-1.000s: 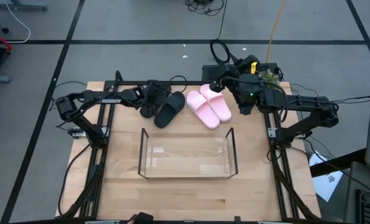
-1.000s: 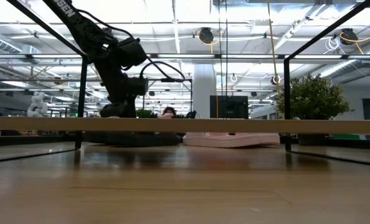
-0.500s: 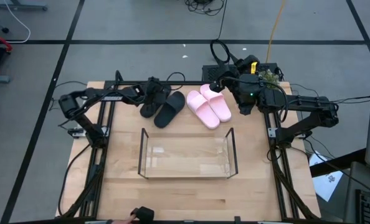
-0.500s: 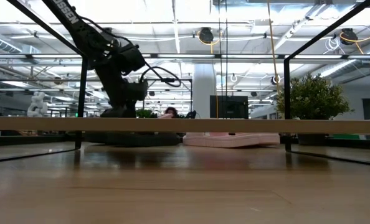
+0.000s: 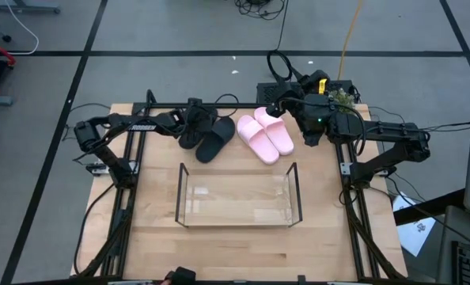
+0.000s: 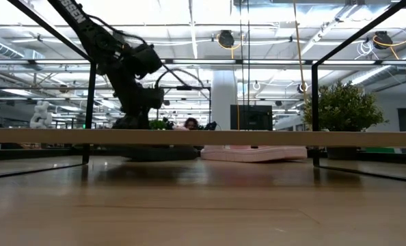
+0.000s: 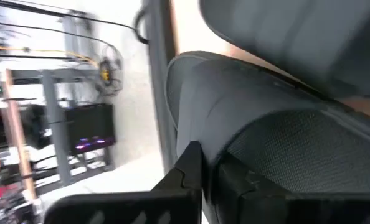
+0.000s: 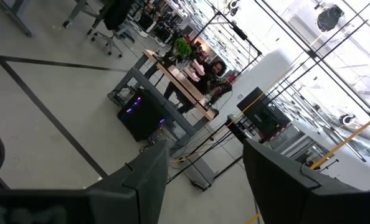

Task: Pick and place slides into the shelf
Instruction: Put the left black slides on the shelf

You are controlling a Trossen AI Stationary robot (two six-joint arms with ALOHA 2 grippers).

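1. The left gripper point(image 5: 189, 119) is sitting right on the black slides point(image 5: 215, 138) at the table's far edge, and its fingers are pressed together, pinching the thin edge of a black slide point(image 7: 284, 124) that fills the left wrist view.
2. The black pair is lying with its long axis slanting from the far left toward the shelf point(image 5: 239, 195); the shelf is waiting nearer the camera side, so the coming carry probably means lifting and swinging toward the table's middle.
3. The pink slides point(image 5: 265, 134) are lying just beside the black pair, toward the right arm, which is nearer them.
4. The right gripper point(image 5: 281, 103) is hovering at the far edge by the pink pair with its fingers point(image 8: 278, 171) spread and nothing between them.
5. The high view is giving the layout; the low view is showing the left gripper point(image 6: 131, 123) down at slide level; only the left wrist view is showing the pinch itself.
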